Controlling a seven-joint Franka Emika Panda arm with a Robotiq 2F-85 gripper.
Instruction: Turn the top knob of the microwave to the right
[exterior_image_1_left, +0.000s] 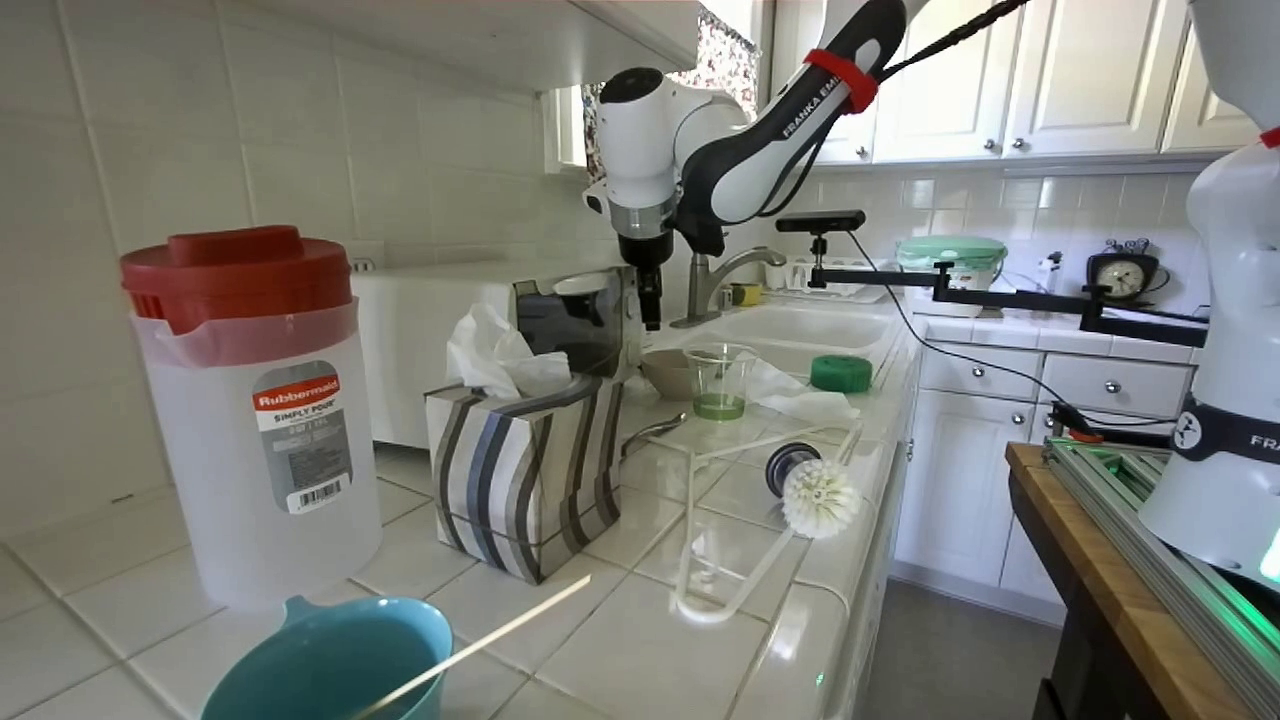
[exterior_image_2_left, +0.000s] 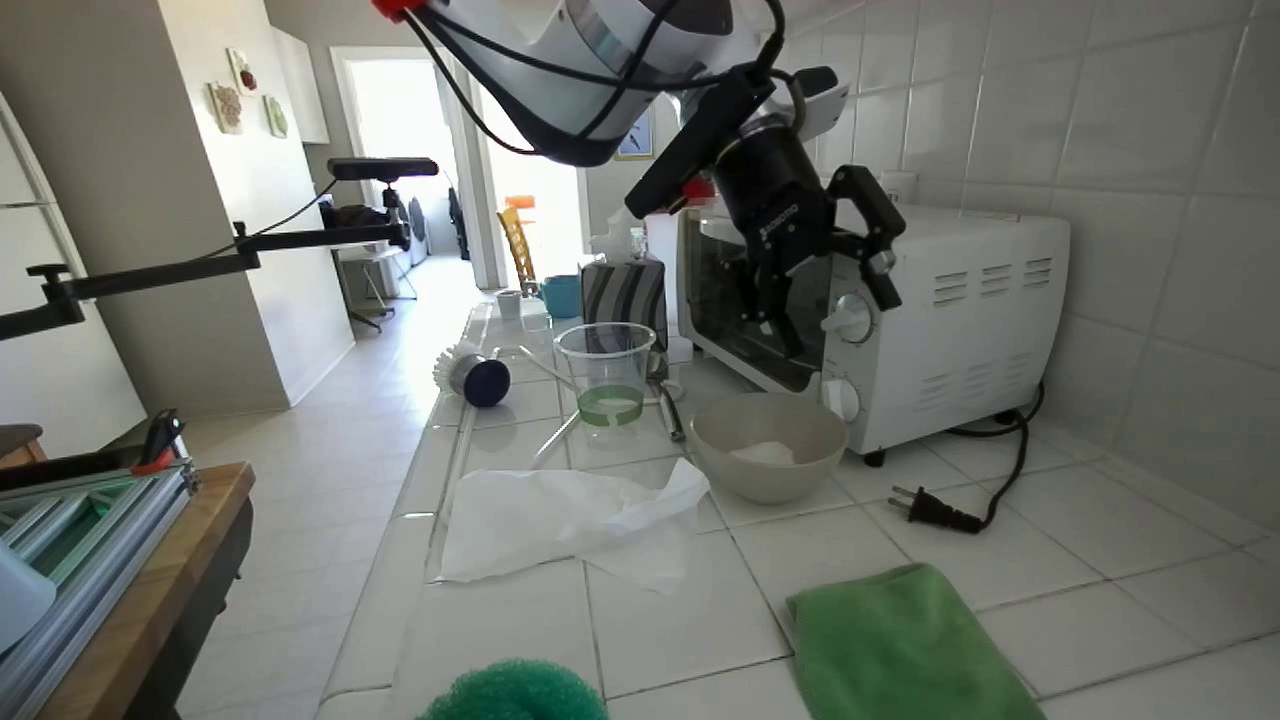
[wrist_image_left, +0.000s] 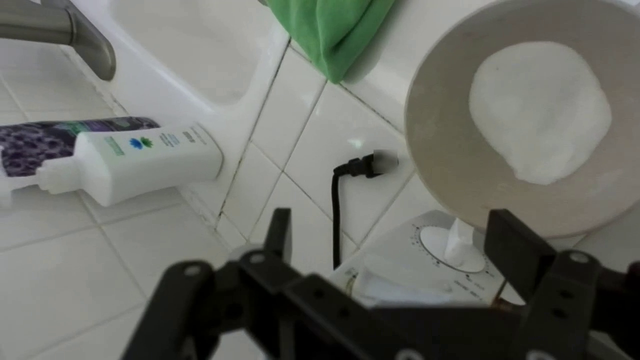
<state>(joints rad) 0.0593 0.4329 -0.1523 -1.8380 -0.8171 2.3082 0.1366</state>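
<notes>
The microwave (exterior_image_2_left: 985, 345) is a white box with a dark glass door. It also shows partly behind the tissue box in an exterior view (exterior_image_1_left: 395, 345). Its front panel has a white top knob (exterior_image_2_left: 850, 318) and a white lower knob (exterior_image_2_left: 840, 398). My gripper (exterior_image_2_left: 838, 322) points down in front of the panel, open, one finger on each side of the top knob in that view. In the wrist view the fingers (wrist_image_left: 395, 220) are wide apart. The blurred top knob (wrist_image_left: 400, 289) shows between them, low and close. The lower knob (wrist_image_left: 452, 245) is sharper. I cannot tell contact.
A beige bowl (exterior_image_2_left: 765, 460) stands below the panel, near the lower knob. A clear cup (exterior_image_2_left: 605, 390), a striped tissue box (exterior_image_1_left: 525, 480), a plug (exterior_image_2_left: 945, 510), a paper (exterior_image_2_left: 560, 520) and a green cloth (exterior_image_2_left: 900, 640) lie around. A red-lidded pitcher (exterior_image_1_left: 255, 440) stands farther along the counter.
</notes>
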